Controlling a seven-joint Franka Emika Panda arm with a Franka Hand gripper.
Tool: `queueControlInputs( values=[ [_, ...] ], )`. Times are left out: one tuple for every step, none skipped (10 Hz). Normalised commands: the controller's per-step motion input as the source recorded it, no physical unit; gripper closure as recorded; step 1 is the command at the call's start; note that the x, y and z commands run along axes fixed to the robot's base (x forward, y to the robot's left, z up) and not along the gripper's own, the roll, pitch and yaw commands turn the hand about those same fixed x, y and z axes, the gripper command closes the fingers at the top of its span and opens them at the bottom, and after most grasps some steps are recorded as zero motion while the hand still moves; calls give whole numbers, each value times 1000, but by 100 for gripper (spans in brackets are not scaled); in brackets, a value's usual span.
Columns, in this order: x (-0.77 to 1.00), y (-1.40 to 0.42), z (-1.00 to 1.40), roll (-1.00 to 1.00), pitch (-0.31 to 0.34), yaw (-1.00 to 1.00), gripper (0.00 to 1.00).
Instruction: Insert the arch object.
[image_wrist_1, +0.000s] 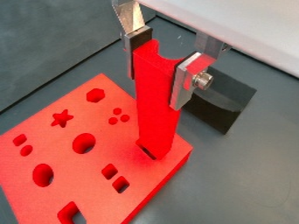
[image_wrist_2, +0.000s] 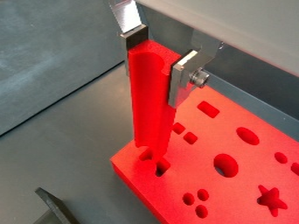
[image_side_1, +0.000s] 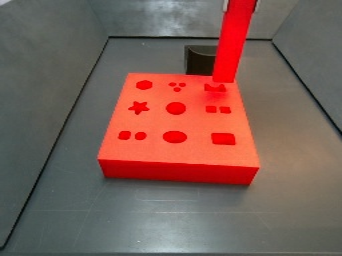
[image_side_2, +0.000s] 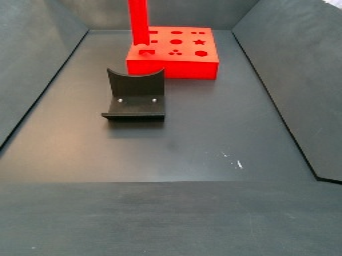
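Note:
The arch object (image_wrist_1: 155, 96) is a long bright red bar with a scooped notch at its upper end. It stands upright, clamped between the fingers of my gripper (image_wrist_1: 163, 61), which also shows in a wrist view (image_wrist_2: 158, 59). Its lower end hovers just above the flat red holed board (image_wrist_1: 152, 179) at a hole near the board's edge (image_wrist_2: 149, 150). In both side views the bar (image_side_1: 233, 40) (image_side_2: 136, 22) rises from just above the board (image_side_1: 187, 152) (image_side_2: 181, 66) out of frame. The gripper's fingertips just show at the top edge of one.
The dark fixture (image_side_2: 134, 96) stands on the grey floor apart from the board. It also shows in a side view (image_side_1: 201, 58) and in both wrist views (image_wrist_1: 222, 103) (image_wrist_2: 59, 206). Grey sloped walls (image_side_1: 54, 120) enclose the floor.

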Motion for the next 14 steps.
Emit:
queueControlInputs(
  values=[
    [97,0,-220,0,159,-183,100],
    [94,0,-146,0,179,-197,100],
    [49,-14,-114,0,164,-157,100],
    [109,-6,-149,0,107,-57,100],
    [111,0,-180,-21,51,0,100],
    [111,0,-177,-60,20,146,100],
    [60,0,-180,-60,7,169,100],
    [17,0,-149,-51,4,157,100],
    [-34,80,-120,-86,0,106,100],
    [-106,94,-80,-124,0,103,100],
    [-240,106,-51,-101,0,43,100],
    [-249,86,-31,-80,0,0,100],
    [-317,26,0,-111,-10,0,100],
    [-151,0,0,-66,-11,0,100]
  ],
)
